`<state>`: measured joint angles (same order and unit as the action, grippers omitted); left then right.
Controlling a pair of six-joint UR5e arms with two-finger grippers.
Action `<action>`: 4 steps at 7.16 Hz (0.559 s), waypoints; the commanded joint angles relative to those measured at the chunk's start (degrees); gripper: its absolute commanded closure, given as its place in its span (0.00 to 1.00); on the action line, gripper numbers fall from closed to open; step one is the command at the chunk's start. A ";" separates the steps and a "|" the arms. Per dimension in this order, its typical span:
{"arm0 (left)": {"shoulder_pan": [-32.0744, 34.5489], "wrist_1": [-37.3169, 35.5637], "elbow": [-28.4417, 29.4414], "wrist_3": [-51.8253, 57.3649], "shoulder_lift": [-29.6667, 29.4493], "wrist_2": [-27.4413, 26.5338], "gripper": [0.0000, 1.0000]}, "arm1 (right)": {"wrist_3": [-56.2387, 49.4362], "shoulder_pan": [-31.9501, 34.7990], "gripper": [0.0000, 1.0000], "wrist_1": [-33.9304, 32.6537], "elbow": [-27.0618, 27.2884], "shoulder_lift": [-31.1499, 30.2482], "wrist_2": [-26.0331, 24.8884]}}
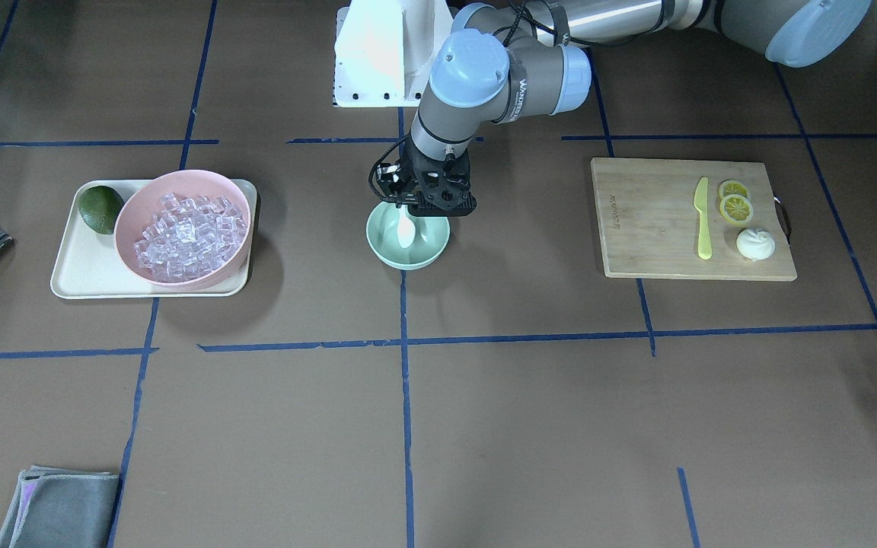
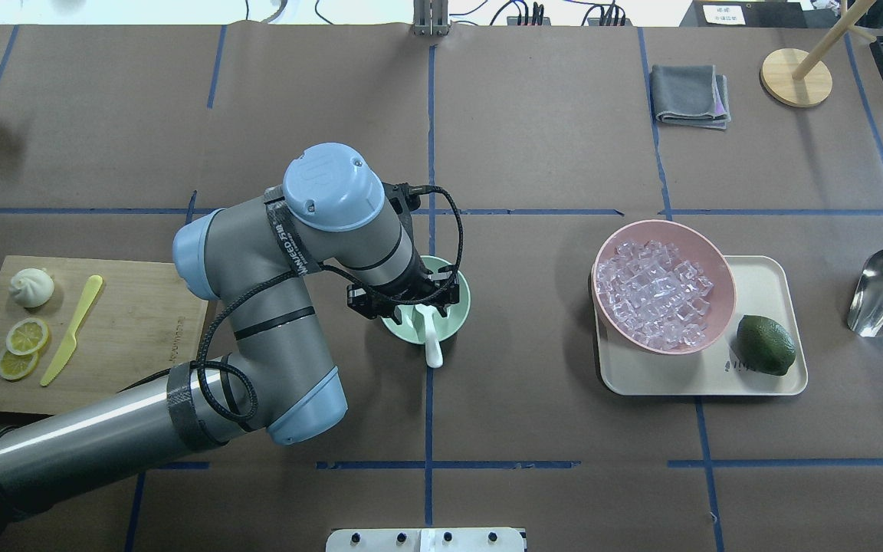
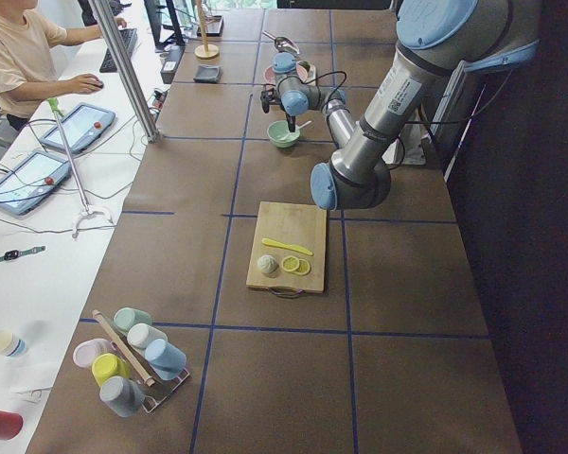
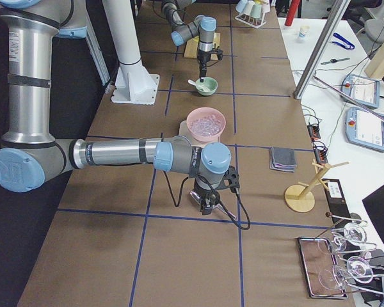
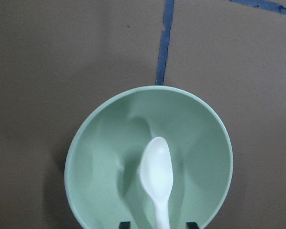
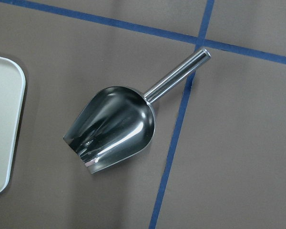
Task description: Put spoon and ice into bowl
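A: While lifting off at the overhead frame's centre, raise the left gripper (image 2: 422, 307) straight up, with jaws parted about halfway as now on both sides of the spoon (image 5: 157, 171) handle, touching nothing.

B: Leave the spoon so: scoop lying inside the bowl (image 5: 100, 138), handle leaning over the lower rim. Avoid sideways drift; probably enough to tip it out.

A: Further right, go for the ice (image 2: 652, 295), heaped in the pink bowl (image 2: 720, 268) on the tray (image 2: 687, 376).

B: Good open stretch of table (image 2: 526, 345) between both bowls for passing. At far right, mind the metal scoop (image 6: 112, 126) under the right gripper (image 4: 205, 204); that gripper is wide open.
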<state>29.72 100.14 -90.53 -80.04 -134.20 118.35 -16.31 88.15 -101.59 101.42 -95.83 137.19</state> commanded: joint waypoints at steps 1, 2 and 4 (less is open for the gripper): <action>2.17 -0.47 -3.84 -0.11 0.60 0.21 0.13 | 1.79 -2.53 0.01 0.07 2.37 0.20 2.36; 3.58 -0.47 -8.30 0.32 4.78 0.57 0.13 | 9.81 -5.33 0.01 0.25 4.99 0.64 4.82; 6.83 -0.64 -18.76 6.60 16.55 0.83 0.13 | 34.09 -14.18 0.01 11.42 10.97 1.25 4.32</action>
<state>34.76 99.68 -103.27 -78.00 -124.39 119.00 2.13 79.70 -97.43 108.99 -95.07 141.52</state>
